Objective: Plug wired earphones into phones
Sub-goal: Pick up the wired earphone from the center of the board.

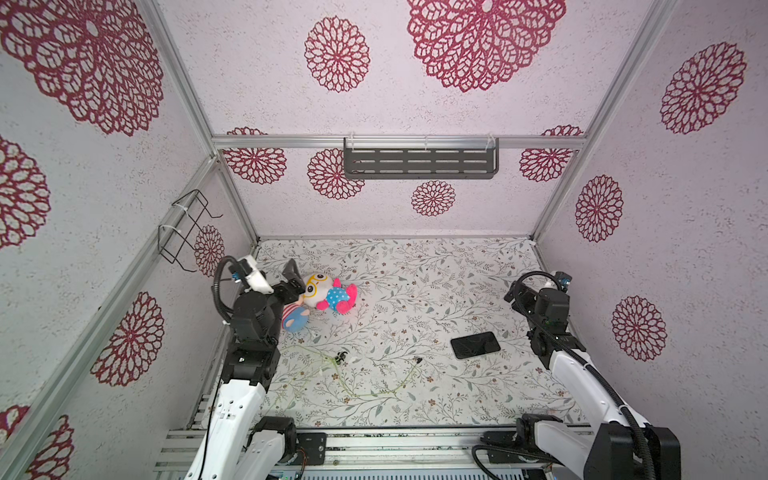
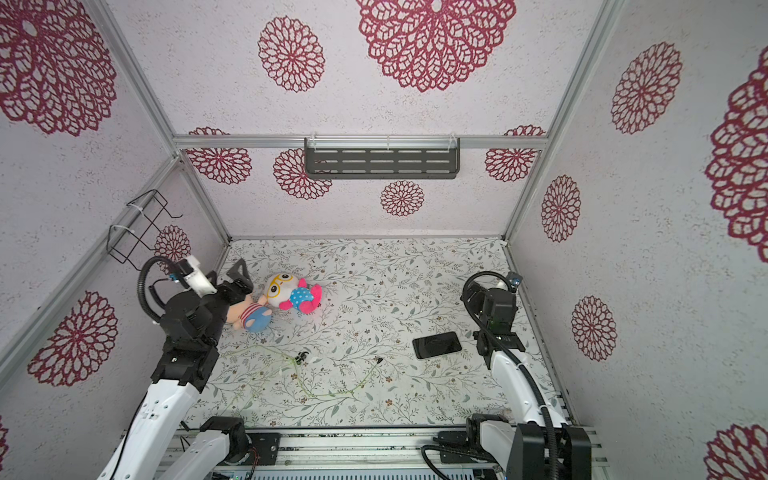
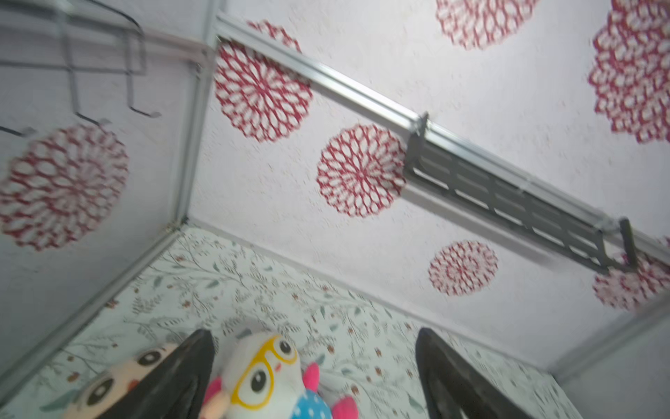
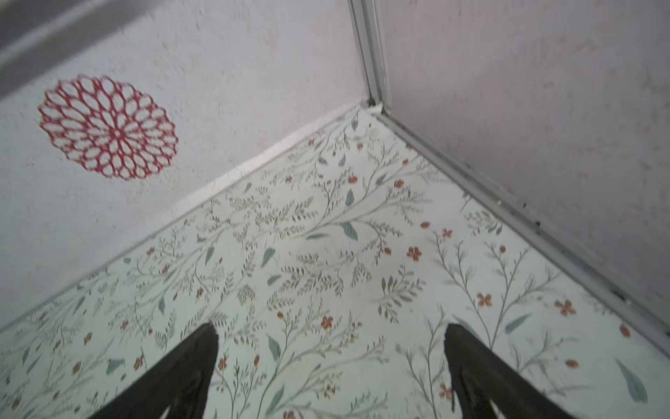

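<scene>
The wired earphones lie loose on the flowered floor in both top views: earbuds (image 1: 341, 356) (image 2: 301, 356), a pale yellow-green cable (image 1: 374, 394) (image 2: 332, 392) and a small dark plug (image 1: 417, 360) (image 2: 379, 360). To the right of the plug, the black phone (image 1: 475, 345) (image 2: 436, 345) lies flat. My left gripper (image 1: 296, 282) (image 3: 312, 333) is open at the far left, hovering by two plush toys and holding nothing. My right gripper (image 1: 509, 297) (image 4: 330, 326) is open over bare floor beyond the phone. Neither wrist view shows the earphones or the phone.
A white plush with yellow glasses (image 1: 324, 291) (image 3: 261, 370) and a blue-trousered plush (image 1: 295, 318) (image 3: 108, 384) lie at the left. A grey slotted shelf (image 1: 419, 163) hangs on the back wall. A wire rack (image 1: 183, 232) hangs on the left wall.
</scene>
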You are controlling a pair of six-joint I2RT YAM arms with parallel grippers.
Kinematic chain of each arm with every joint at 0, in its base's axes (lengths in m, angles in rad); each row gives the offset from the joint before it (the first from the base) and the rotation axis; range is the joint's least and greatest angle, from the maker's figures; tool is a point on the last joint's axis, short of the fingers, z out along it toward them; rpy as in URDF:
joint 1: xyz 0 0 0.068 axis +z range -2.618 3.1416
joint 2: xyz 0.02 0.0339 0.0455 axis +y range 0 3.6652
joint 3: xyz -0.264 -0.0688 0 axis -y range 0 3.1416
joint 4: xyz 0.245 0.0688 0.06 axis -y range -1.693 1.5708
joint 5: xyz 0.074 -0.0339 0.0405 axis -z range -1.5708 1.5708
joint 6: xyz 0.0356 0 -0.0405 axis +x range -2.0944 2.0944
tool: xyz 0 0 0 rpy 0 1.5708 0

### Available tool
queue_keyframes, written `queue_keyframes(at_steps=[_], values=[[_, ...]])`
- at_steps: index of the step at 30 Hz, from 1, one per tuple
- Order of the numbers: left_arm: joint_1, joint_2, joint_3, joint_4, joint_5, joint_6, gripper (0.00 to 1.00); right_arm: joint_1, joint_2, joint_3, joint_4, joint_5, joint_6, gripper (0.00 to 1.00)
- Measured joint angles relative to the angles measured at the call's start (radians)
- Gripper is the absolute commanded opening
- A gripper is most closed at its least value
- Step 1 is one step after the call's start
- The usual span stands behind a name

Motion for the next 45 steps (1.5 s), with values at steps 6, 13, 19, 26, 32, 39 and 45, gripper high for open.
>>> queue_keyframes(at_steps=[6,13,19,26,32,39,45], values=[[-0.458,0.223,0.106,-0.277,-0.053,0.018,0.71,0.001,-0.027,0.01,-0.206,-0.097,0.039,0.97],[-0.793,0.643,0.27,-0.386,-0.06,0.008,0.51,0.003,-0.121,0.009,-0.357,-0.111,0.044,0.97],[-0.899,0.982,0.482,-0.467,0.0,0.058,0.37,0.003,-0.217,-0.022,-0.424,-0.109,0.044,0.97],[-0.886,1.038,0.51,-0.534,0.07,0.077,0.36,0.003,-0.274,-0.041,-0.465,-0.11,0.046,0.97],[-0.879,1.061,0.515,-0.571,0.112,0.077,0.35,0.004,-0.289,-0.048,-0.472,-0.11,0.052,0.97],[-0.856,1.111,0.538,-0.621,0.11,0.073,0.31,0.004,-0.288,-0.054,-0.483,-0.11,0.053,0.97],[-0.839,1.133,0.555,-0.642,0.106,0.069,0.27,0.004,-0.288,-0.061,-0.481,-0.111,0.055,0.96]])
